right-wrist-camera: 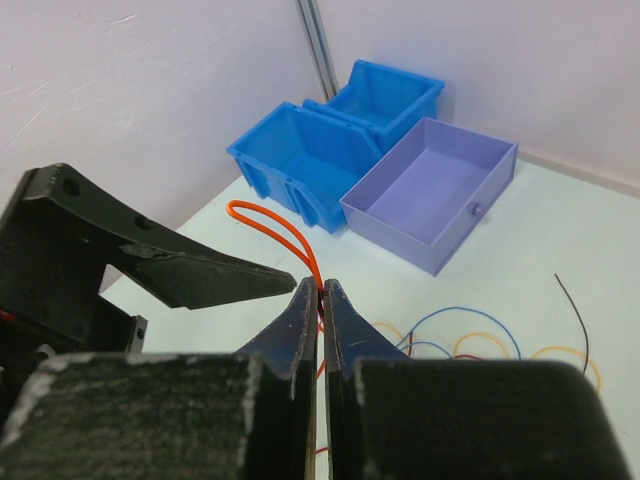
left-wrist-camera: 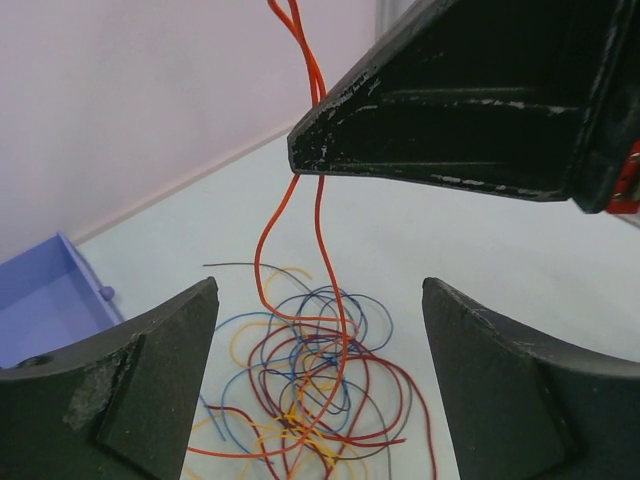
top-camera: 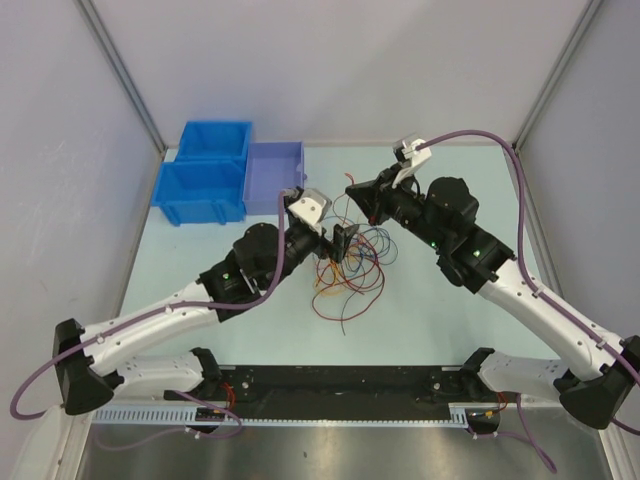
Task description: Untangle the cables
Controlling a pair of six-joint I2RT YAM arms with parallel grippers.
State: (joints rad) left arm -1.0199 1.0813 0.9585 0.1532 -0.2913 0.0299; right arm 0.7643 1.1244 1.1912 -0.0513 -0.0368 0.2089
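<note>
The cables [top-camera: 350, 272] lie in a tangled pile of red, orange, yellow, blue and dark wires at mid-table; the pile also shows in the left wrist view [left-wrist-camera: 310, 385]. My right gripper [right-wrist-camera: 320, 288] is shut on an orange cable [right-wrist-camera: 268, 216], which loops out beyond its tips. In the left wrist view that orange cable [left-wrist-camera: 318, 200] hangs doubled from the right gripper [left-wrist-camera: 470, 110] down into the pile. My left gripper [left-wrist-camera: 318, 290] is open and empty, with its fingers [left-wrist-camera: 150, 380] either side of the hanging cable, above the pile. In the top view the left gripper [top-camera: 343, 240] sits just below the right gripper [top-camera: 354, 190].
Two blue bins [top-camera: 213, 141] [top-camera: 200, 192] and a shallow purple tray [top-camera: 273, 178] stand at the back left; they also show in the right wrist view [right-wrist-camera: 430, 190]. Frame posts and white walls close in the table.
</note>
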